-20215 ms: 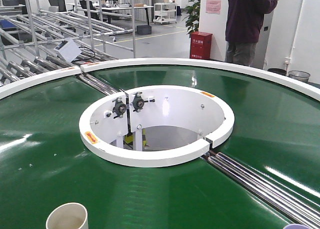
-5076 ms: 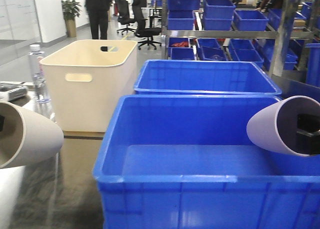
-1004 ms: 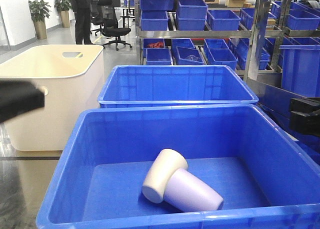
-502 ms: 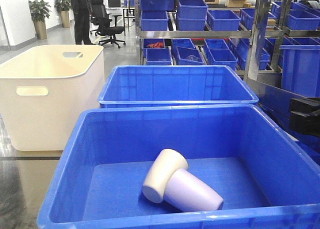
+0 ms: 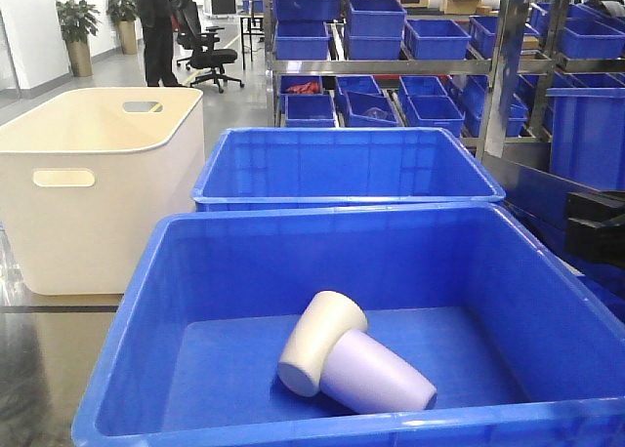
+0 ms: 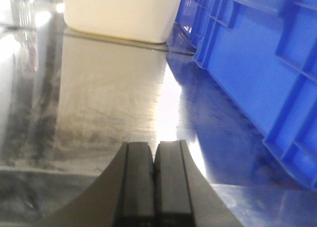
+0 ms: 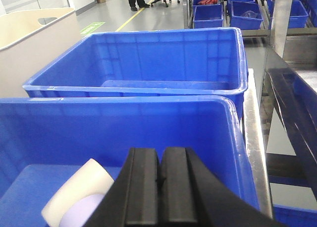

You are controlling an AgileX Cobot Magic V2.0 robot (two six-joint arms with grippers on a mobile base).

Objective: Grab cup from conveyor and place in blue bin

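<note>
Cups [image 5: 354, 364] lie tipped in the blue bin [image 5: 293, 234], so we're done; both grippers [image 6: 153, 187] [image 7: 159, 197] pressed together, empty.

Nothing here can be read. The near blue bin [image 5: 322, 271], the second blue bin behind it [image 5: 342, 169] and the cream-white tub [image 5: 98, 188] carry no label, number or brand that shows. The small blue shelf bins [image 5: 376, 18] on the rack are equally plain from where I stand. The two cups [image 5: 347, 359] lying in the near bin show bare sides, with no print. The green patch on the floor [image 7: 91, 26] is too blurred to make out.
</note>
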